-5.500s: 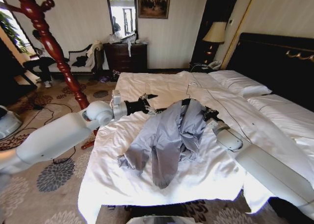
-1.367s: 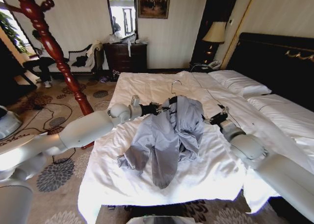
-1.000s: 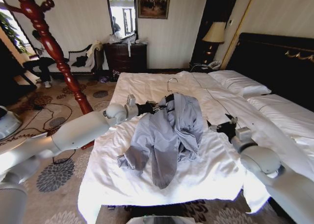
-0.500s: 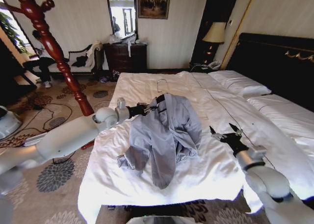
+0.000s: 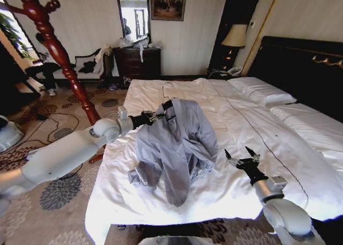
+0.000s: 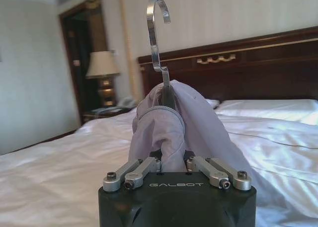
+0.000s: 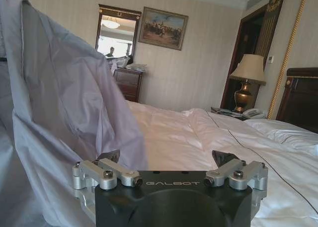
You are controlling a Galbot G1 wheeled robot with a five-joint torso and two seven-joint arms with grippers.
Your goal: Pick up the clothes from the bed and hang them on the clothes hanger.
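- Head view: the left end effector (image 5: 151, 116) is clamped on the shoulder end of the slim black triangular clothes hanger (image 5: 166, 105), lifting the thin light grey long-sleeved shirt (image 5: 174, 143) off the wide white-duveted bed (image 5: 236, 121); its lower folds rest on the duvet, its long axis running down toward the bed's near side. The right end effector (image 5: 239, 160) hovers just beside it, spread wide and empty
- Left wrist view: the silvery hook (image 6: 157, 33) points upward, ready for hanging, judging by the grip
- Right wrist view: cloth drapes beside the parted fingers (image 7: 109, 156)

Light grey clothes (image 5: 177, 140) on a white bed (image 5: 236, 180); floral carpet (image 5: 53, 197).
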